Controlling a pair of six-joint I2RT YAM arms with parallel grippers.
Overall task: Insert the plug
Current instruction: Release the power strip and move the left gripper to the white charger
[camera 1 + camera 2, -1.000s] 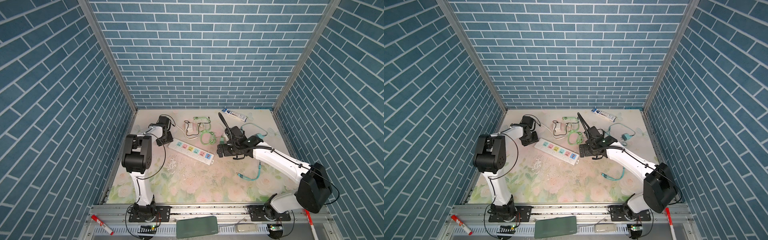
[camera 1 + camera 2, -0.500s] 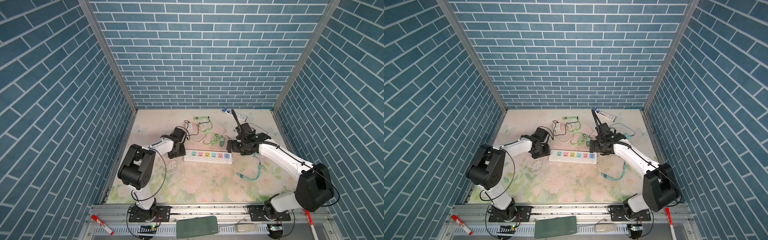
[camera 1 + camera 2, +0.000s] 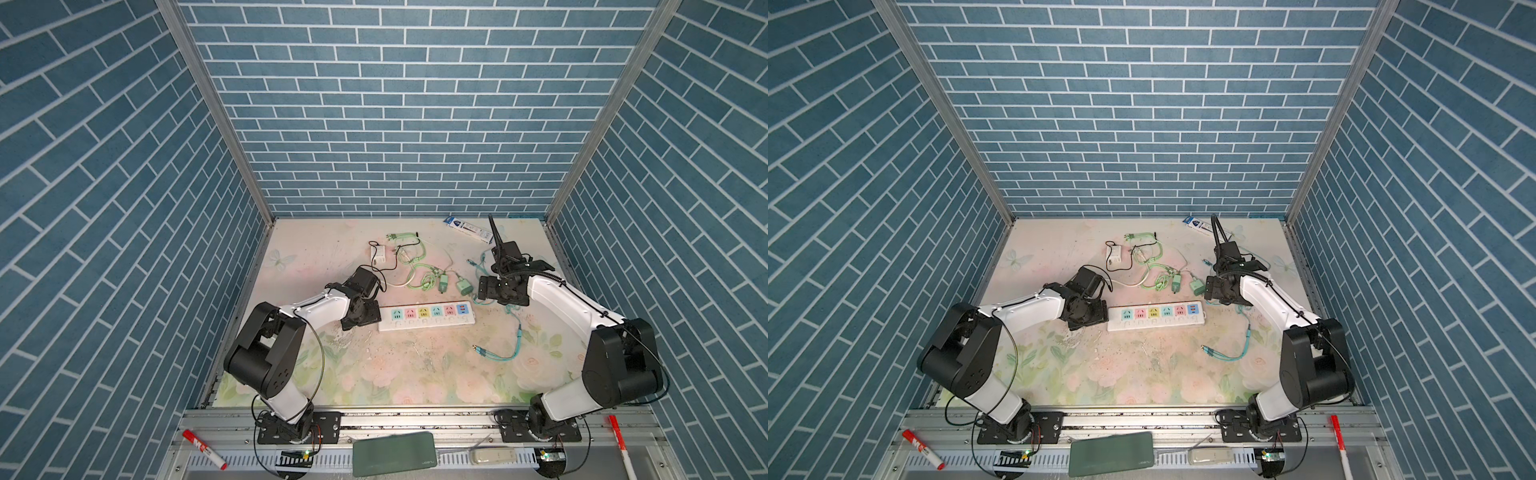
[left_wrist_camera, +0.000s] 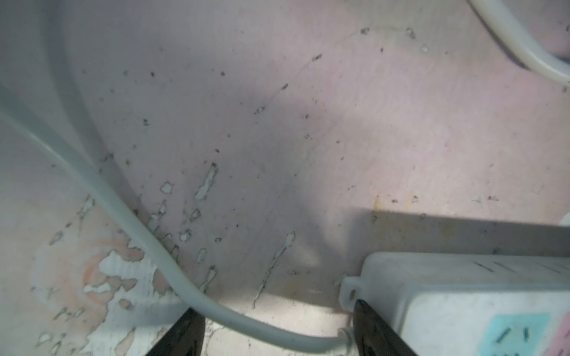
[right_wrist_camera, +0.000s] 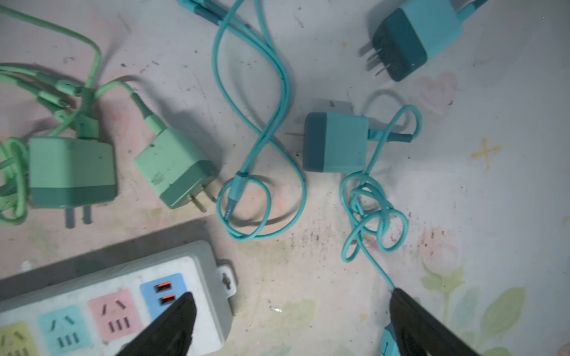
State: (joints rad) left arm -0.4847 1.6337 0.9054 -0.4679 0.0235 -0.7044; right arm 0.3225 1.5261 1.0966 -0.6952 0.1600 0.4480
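Observation:
A white power strip (image 3: 426, 318) (image 3: 1156, 316) with coloured sockets lies level across the middle of the mat. My left gripper (image 3: 365, 319) (image 4: 277, 336) is open at its left end. The strip's white cord (image 4: 129, 228) runs between the fingers, and one finger (image 4: 373, 333) sits against the strip's end (image 4: 462, 296). My right gripper (image 3: 486, 289) (image 5: 293, 326) hangs open just past the strip's right end (image 5: 108, 308), holding nothing. Two green plugs (image 5: 175, 168) (image 5: 71, 172) lie behind the strip (image 3: 462, 286). Two teal plugs (image 5: 336, 141) (image 5: 416, 37) lie beside them.
Tangled green cables (image 3: 409, 266) and a white adapter (image 3: 379, 254) lie further back. A loose teal cable (image 3: 498, 353) lies near the right arm, and teal loops (image 5: 370, 215) lie ahead of the right gripper. A blue-and-white box (image 3: 467, 226) rests by the back wall.
The power strip has swung from a slant to level and slid right and nearer. My left gripper came along with it and its jaws have widened. My right gripper drew back to the right.

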